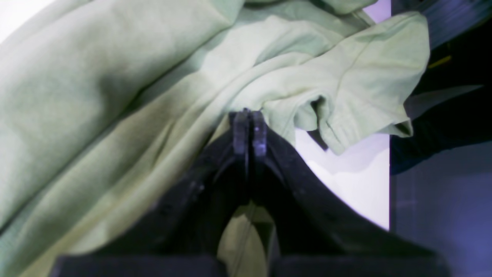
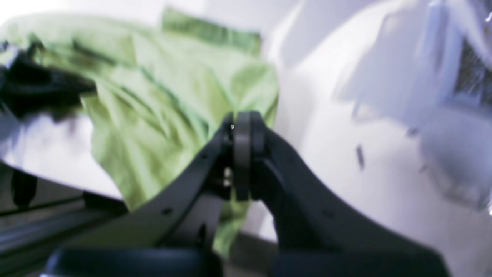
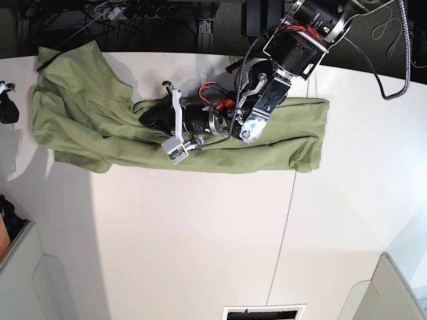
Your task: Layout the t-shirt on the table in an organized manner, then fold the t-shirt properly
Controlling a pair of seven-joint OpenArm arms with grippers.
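Shirt (image 3: 87,110) lies rumpled across far part of white worktop (image 3: 200,233), bunched at base view's left, stretched flat toward right. Left fingers (image 1: 249,132) together, clamped on shirt fold. Right fingers (image 2: 243,132) together over shirt edge; no grip on cloth.

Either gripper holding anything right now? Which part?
Left gripper pinches a fold of the t-shirt near a sleeve. Right gripper is shut above the shirt, empty.
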